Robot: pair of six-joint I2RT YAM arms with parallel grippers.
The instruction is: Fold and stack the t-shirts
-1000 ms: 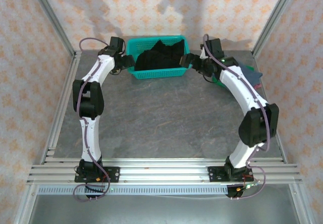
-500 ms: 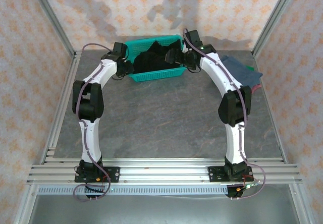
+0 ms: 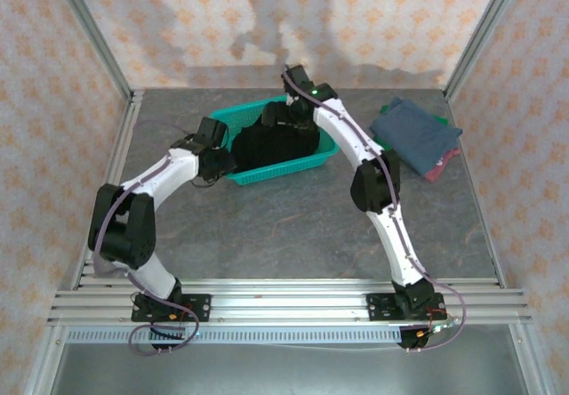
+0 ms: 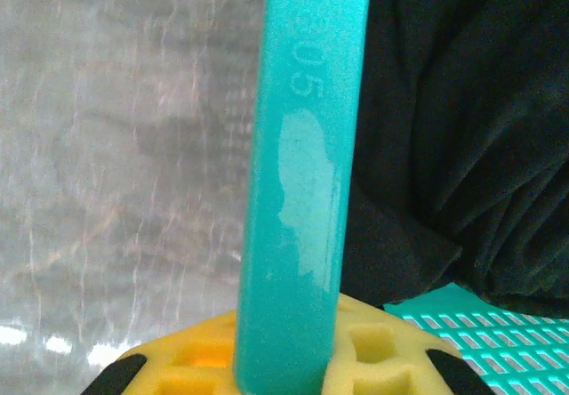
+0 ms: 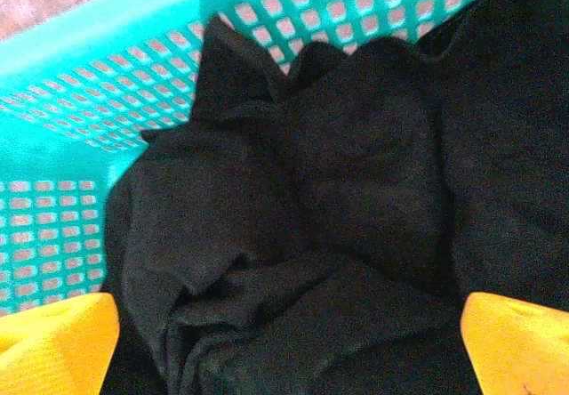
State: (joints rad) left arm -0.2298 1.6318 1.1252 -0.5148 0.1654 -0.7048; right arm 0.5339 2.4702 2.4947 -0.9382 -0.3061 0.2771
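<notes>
At the left end of the teal mesh basket [image 3: 284,169], your left gripper [image 4: 284,373] is clamped on the rim. The plastic bar sits squarely between the yellow pads [image 4: 364,368]. Inside the basket lies the crumpled black t-shirt [image 3: 271,141], heaped against the walls and not yet lifted. Over it hangs your right gripper [image 5: 284,346], spread wide and holding nothing, one yellow fingertip [image 5: 53,342] at each side of the cloth. Judgement: the step in hand is drawing this shirt out while the left arm steadies the basket. Lower the right gripper onto a raised ridge of cloth near the middle. Close on fabric alone, well clear of the mesh, and lift straight up so the basket neither tips nor drags. Do not slacken the left clamp until the hem is clear of the rim. Then carry the shirt to the bare grey table [image 3: 267,226] on the near side to spread it. Further right, well apart from the basket, the folded slate-blue t-shirt [image 3: 413,133] tops the stack, with a maroon edge [image 3: 438,171] beneath it. The left wrist view confirms the rim grip, which the overhead view leaves uncertain. The right wrist view gives the folds to aim for. The overhead view gives the stack and the free table space.
</notes>
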